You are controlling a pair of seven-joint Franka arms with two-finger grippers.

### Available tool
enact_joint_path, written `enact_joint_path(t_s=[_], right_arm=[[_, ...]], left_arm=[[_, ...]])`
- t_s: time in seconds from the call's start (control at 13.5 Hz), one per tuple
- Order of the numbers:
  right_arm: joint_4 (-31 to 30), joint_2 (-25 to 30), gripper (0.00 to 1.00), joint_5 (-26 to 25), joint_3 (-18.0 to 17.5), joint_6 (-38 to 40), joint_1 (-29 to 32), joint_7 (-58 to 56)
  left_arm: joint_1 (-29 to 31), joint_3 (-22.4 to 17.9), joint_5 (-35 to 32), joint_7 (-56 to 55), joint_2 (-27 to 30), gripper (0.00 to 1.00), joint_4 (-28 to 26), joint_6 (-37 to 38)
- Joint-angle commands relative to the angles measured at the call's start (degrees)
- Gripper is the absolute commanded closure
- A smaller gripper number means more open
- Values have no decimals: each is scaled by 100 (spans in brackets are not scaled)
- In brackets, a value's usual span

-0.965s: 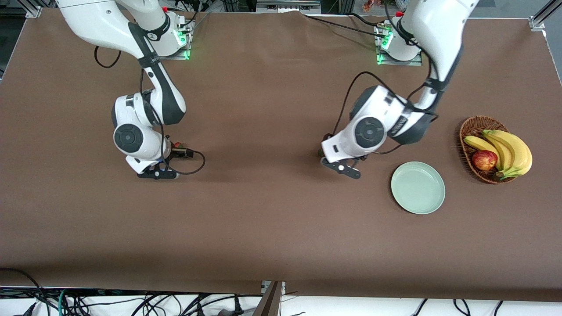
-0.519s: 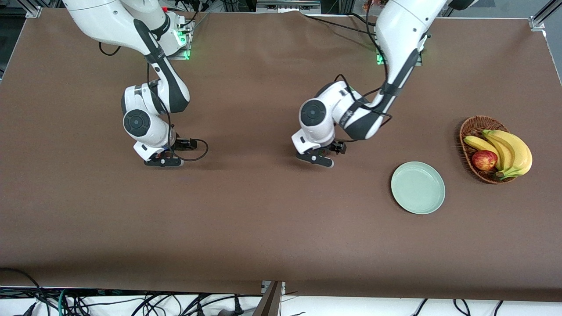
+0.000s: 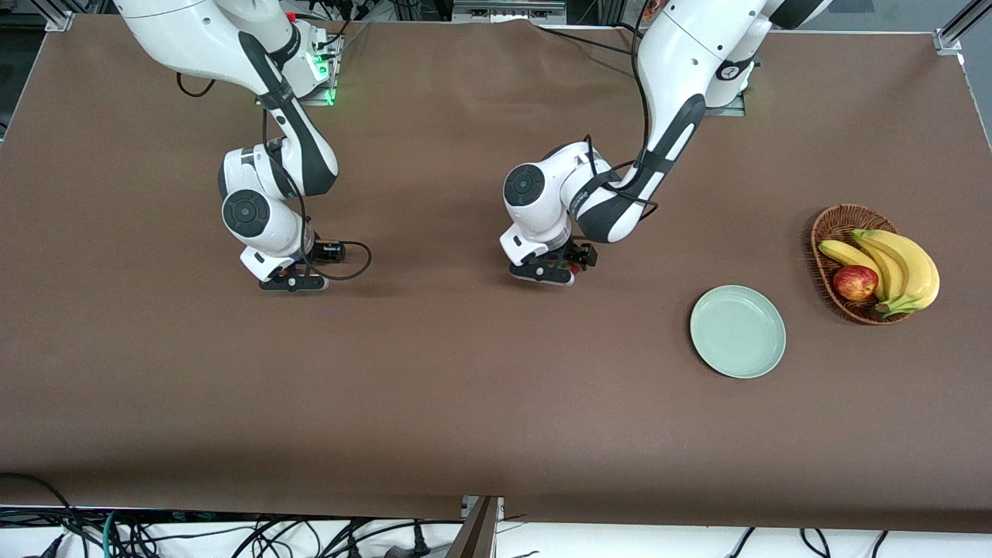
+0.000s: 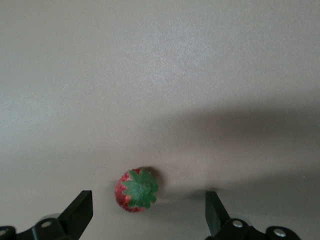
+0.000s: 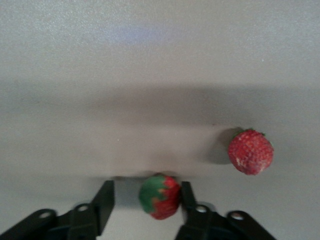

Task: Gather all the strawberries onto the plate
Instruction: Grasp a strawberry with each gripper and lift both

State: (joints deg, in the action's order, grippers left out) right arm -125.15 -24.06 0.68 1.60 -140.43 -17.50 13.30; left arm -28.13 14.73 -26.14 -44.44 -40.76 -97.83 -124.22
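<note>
In the left wrist view a strawberry (image 4: 137,189) with its green top up lies on the brown table between the wide-open fingers of my left gripper (image 4: 147,216), touching neither. In the front view that gripper (image 3: 542,274) is low over the table's middle. My right gripper (image 5: 145,202) is open around a second strawberry (image 5: 160,196), which rests against one finger with a gap to the other finger. A third strawberry (image 5: 251,151) lies beside it. In the front view the right gripper (image 3: 293,282) hides these berries. The mint-green plate (image 3: 738,332) holds nothing, toward the left arm's end.
A brown wicker basket (image 3: 823,232) with bananas (image 3: 899,267) and a red-yellow apple (image 3: 855,282) stands past the plate at the left arm's end of the table. Cables trail from both wrists.
The left gripper has moved away from the plate toward the table's middle and now straddles a strawberry. The right gripper has shifted slightly toward the left arm's end and lower.
</note>
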Motion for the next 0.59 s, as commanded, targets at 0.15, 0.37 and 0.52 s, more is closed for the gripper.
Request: enact_joint_path(t_s=[0.15,0.37,0.52], right_arm=[[-255,244,80,20,-11,-90,10,-205],[-185,235,82,20,-20,-90,10,-205],[-27,235,82,20,-20,-55,1,-205]], left_arm=[[80,21,-163,-108,95,90,-149,-164],[211,30,-146,49,226,100,-158,-94],[386,56,-67,609,402,100,-140,238]])
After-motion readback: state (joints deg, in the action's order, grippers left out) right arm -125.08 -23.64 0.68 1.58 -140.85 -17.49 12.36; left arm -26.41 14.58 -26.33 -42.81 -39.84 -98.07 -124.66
